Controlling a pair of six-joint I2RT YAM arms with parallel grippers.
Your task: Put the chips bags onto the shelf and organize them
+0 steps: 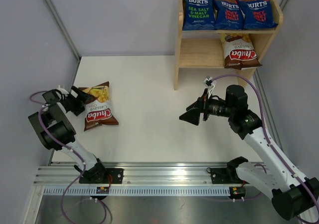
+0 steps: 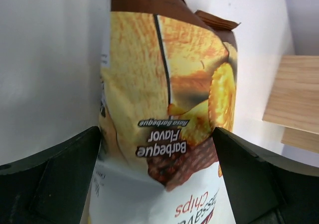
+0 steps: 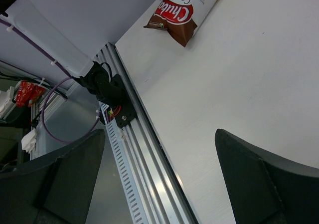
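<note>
Three glossy blue BURTS bags (image 1: 228, 12) fill pale wooden shelf's (image 1: 199, 52) top tier; one Chuba bag (image 1: 239, 52) below. A loose Chuba bag (image 1: 98, 112), crinkled, flat near table's (image 1: 149, 94) left edge, left hand (image 2: 155, 144) gaping at its end. Right hand (image 3: 159, 134) gaping, empty.

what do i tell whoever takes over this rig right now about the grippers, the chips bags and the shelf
Left gripper: open, jaws on either side of the end of the loose Chuba bag, not closed on it.
Right gripper: open, empty, above the table in front of the shelf.
Done: three BURTS bags stand in a row on the top tier; the shelved Chuba bag stands at the right of the lower tier.
Left: grasp the loose Chuba bag, which lies flat on the table's left side, and stand it on the lower tier, where there is free room to the left of the shelved one.
</note>
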